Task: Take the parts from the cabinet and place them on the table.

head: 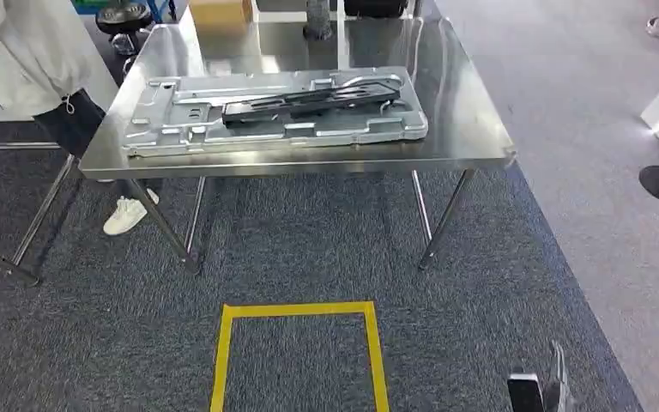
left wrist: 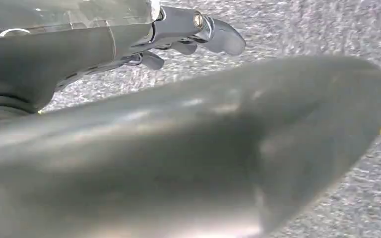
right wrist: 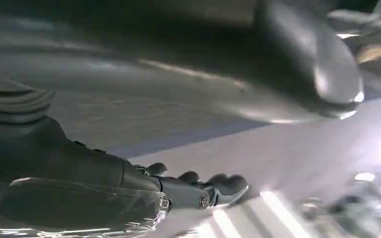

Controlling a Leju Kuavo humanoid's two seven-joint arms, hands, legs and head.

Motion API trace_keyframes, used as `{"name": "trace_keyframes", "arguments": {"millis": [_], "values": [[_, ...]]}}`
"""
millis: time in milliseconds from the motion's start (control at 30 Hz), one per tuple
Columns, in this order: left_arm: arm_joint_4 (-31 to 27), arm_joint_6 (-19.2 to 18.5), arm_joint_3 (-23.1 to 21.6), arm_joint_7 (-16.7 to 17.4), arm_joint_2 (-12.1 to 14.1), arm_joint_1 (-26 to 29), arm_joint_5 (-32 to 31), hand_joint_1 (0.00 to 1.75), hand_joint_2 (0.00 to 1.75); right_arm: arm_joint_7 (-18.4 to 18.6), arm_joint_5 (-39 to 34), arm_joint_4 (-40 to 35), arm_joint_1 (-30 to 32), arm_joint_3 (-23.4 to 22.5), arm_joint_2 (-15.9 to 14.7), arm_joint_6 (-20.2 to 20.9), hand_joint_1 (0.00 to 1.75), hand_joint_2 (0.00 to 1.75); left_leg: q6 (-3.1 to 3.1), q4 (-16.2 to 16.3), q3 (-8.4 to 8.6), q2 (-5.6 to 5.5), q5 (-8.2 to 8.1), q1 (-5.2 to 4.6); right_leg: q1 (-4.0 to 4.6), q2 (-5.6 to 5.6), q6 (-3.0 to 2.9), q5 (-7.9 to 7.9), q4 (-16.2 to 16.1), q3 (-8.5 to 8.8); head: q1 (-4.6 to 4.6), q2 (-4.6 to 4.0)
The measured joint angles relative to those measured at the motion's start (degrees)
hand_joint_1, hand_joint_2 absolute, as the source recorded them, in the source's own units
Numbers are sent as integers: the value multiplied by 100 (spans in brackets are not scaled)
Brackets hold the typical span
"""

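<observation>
head view looks down at table (head: pixel 472 146); wrist views skim floor.

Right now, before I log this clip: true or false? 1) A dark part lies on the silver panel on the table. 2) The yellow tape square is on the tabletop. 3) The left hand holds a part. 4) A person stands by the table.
1) True: the dark part lies on the silver panel, on the table.
2) False: the yellow tape square is on the carpet.
3) False: the left hand holds nothing.
4) True: a person stands at its far left corner.
</observation>
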Motion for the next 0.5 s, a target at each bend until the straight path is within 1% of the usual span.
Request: {"name": "trace_keyframes", "arguments": {"millis": [33, 67, 100, 133, 167, 200, 233, 267, 300, 333, 367, 400, 433, 467, 500], "values": [[0, 4, -2, 2, -2, 18, 0, 0, 0, 0, -6, 405, -84, -113, -22, -30, 0, 0, -31, 210, -89, -3, -395, 1, 3, -2, -51, 84, -8, -94, -17, 2], [0, 4, -2, 2, -2, 11, 0, 0, 0, 0, -29, 723, -142, -199, -55, -52, 0, 0, -55, 555, -181, -2, -792, 3, 9, -3, -60, 154, -6, -181, -75, 2], [0, 4, -2, -6, 0, 2, 0, 0, 0, -2, -39, 1085, -190, -290, -76, -57, 0, 0, -80, 1003, -276, -2, -1149, 2, 16, -7, -64, 229, -1, -285, -66, 2], [0, 4, -2, -7, 0, -2, 0, 0, 0, 11, -39, 1390, -221, -380, -107, -57, 0, 0, -95, 1419, -340, -2, -1355, 2, 23, -14, -62, 298, 7, -385, -85, 2], [0, 2, -2, -11, 0, -1, 0, 0, 0, 70, 6, 1685, -235, -476, -122, -82, 0, 0, -101, 1735, -347, -2, -1362, 3, 28, -20, -57, 369, 32, -499, -81, 2], [0, 0, -2, -15, 0, 10, 0, 0, 0, 129, 46, 1932, -247, -537, -136, -105, 0, 0, -95, 1823, -252, -2, -1183, 3, 30, -23, -51, 434, 64, -615, -87, 2], [0, 0, -2, -18, 0, 10, 0, 0, 0, 194, 72, 2174, -254, -581, -149, -122, 0, 0, -81, 1665, -42, -3, -939, 2, 35, -26, -41, 487, 98, -722, -85, 2], [0, -2, -2, -22, 4, 1, 0, 0, 0, 287, 94, 2371, -275, -625, -149, -124, 0, 0, -53, 1285, 286, -4, -757, 1, 41, -27, -30, 538, 136, -823, -85, 2], [0, -2, -2, -22, 11, -13, 0, 0, 0, 430, 111, 2529, -307, -657, -149, -111, 0, 0, -12, 784, 684, -8, -739, -7, 44, -20, -18, 583, 166, -898, -90, 2], [0, -2, -2, -24, 31, -36, 0, 0, 0, 563, 126, 2688, -338, -677, -146, -81, 0, 0, 46, 190, 1147, -22, -936, -33, 57, -17, 7, 631, 209, -943, -85, 2], [0, -9, -4, -28, 31, -60, 0, 0, 0, 664, 142, 2786, -354, -688, -146, -42, 0, 0, 78, -273, 1385, -21, -1084, -50, 74, -11, 39, 672, 236, -982, -87, 2], [0, -9, -7, -33, 31, -79, 0, 0, 0, 783, 166, 2917, -376, -710, -146, 14, 0, 0, 101, -286, 1329, -20, -1105, -66, 63, -22, 78, 749, 224, -995, -65, 2], [0, -11, -11, -39, 31, -70, 0, 0, 0, 887, 190, 3023, -395, -732, -146, 74, 0, 0, 141, -276, 1298, -18, -1074, -77, 46, -22, 116, 809, 199, -1005, -81, 2], [0, -15, -11, -39, 31, -53, 0, 0, 0, 982, 225, 3102, -399, -736, -146, 121, 0, 0, 184, -293, 1275, -16, -1012, -83, 50, -18, 156, 871, 174, -1006, -72, 2], [0, -24, -11, -44, 26, -45, 0, 0, 0, 1069, 271, 3191, -399, -736, -149, 147, 0, 0, 235, -340, 1217, 21, -900, -36, 24, -5, 187, 835, 205, -1037, -74, 0]]}}
